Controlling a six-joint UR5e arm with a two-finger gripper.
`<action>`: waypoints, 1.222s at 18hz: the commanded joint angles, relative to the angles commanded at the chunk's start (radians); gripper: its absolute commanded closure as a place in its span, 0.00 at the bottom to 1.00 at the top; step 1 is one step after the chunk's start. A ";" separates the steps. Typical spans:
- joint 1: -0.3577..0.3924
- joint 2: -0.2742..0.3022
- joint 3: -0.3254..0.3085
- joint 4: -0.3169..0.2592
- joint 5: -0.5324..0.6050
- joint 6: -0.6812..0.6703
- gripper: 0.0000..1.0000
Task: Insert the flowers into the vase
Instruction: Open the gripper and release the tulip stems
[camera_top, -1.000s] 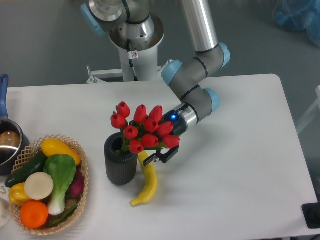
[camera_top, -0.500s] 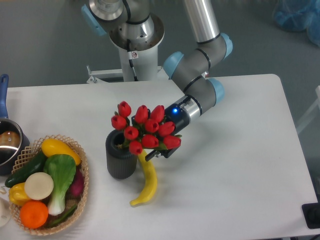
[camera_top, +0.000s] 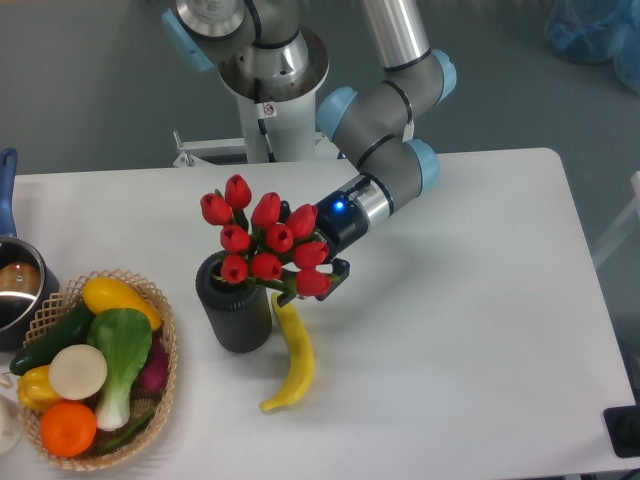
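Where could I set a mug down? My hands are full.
The table lies bare right of the banana and tool, out to the right edge. Crowded: the left, with basket, pot, vase and flowers.

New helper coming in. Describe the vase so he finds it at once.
Start at the wicker basket of produce on the table's left edge. Just to its right stands the vase, beside a banana. It is a short, dark, ribbed cylinder with red flowers over its mouth.
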 joint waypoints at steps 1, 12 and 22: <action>0.000 0.005 -0.002 0.002 0.016 -0.017 0.00; 0.002 0.089 0.014 0.005 0.178 -0.285 0.00; 0.003 0.109 0.025 0.005 0.229 -0.339 0.00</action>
